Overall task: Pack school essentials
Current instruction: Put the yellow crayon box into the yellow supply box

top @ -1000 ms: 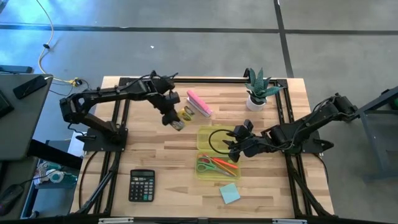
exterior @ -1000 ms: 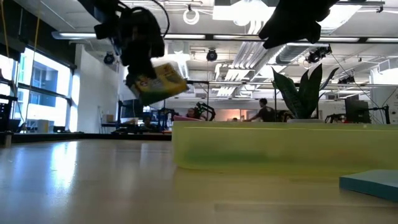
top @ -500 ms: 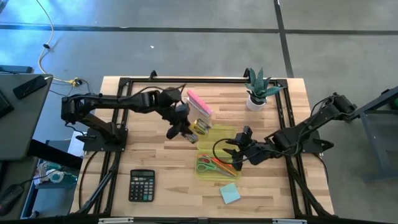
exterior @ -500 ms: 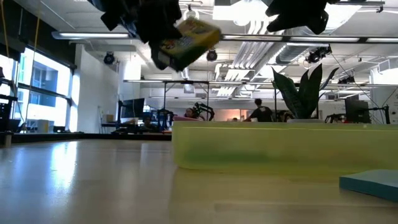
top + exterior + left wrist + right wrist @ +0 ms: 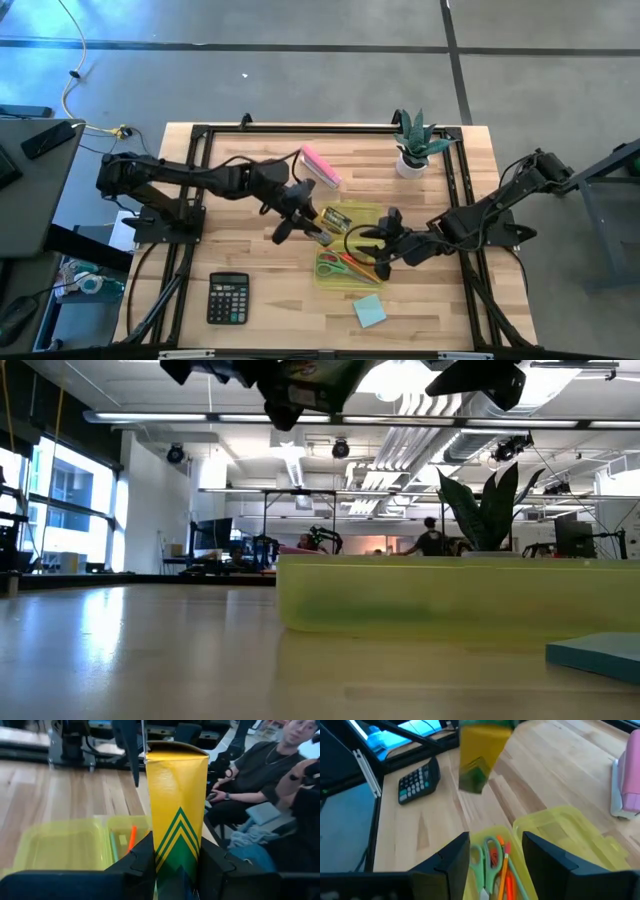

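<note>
Left claw (image 5: 318, 226) clamped on yellow crayon box (image 5: 177, 805), held in the air over the yellow tray's (image 5: 365, 211) back-left edge. Right claw (image 5: 378, 243) fingers apart, empty, above the tray. Scissors (image 5: 487, 862) and pens (image 5: 506, 870) lie in the tray; blue notepad (image 5: 369, 311) sits on the table (image 5: 250, 250) beside it.

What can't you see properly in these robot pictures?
- Yellow box: left wrist view, its bottom end hidden between the left gripper's fingers.
- Yellow tray: low view, contents hidden behind its wall.
- Blue note pad: low view, cut off by the picture's edge.
</note>
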Robot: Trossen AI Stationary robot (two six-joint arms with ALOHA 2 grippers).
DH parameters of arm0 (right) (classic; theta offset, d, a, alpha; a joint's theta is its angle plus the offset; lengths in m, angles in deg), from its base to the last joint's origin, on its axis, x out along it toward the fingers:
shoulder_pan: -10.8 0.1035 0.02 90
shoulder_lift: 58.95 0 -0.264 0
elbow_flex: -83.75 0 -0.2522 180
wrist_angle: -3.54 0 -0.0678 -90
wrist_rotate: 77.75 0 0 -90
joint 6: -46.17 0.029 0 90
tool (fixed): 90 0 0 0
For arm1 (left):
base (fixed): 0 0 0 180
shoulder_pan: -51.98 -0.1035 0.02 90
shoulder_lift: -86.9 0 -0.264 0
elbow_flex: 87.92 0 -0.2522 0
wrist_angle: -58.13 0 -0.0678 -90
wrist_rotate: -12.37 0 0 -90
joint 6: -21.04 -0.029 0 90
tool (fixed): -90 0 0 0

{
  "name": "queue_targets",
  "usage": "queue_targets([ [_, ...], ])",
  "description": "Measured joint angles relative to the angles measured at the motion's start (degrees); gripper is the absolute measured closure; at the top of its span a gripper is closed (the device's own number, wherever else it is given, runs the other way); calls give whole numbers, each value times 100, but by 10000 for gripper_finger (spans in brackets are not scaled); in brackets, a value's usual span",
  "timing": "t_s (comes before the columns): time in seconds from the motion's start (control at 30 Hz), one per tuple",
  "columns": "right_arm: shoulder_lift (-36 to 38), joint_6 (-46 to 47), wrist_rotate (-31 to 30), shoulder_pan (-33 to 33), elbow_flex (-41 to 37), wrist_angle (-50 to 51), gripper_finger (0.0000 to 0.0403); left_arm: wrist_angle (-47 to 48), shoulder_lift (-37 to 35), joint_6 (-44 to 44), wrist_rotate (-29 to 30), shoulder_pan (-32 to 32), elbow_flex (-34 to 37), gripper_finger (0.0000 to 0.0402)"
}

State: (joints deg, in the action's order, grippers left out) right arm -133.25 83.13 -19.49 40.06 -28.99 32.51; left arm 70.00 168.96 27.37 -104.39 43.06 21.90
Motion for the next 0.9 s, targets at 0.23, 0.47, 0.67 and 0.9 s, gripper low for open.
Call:
queue_targets([
  [0.23,0,40,421,-71,-1,-217,214,-157,0,246,242,305,0,310],
  [0.47,0,-488,-48,-111,-1,-417,203,-259,2,207,984,535,0,310],
  [0.67,0,-1160,-123,-111,2,-1000,171,-607,2,205,1458,614,-2,310],
  [0.9,0,-1168,-457,-198,2,-1041,162,-909,2,300,1611,716,-2,310],
])
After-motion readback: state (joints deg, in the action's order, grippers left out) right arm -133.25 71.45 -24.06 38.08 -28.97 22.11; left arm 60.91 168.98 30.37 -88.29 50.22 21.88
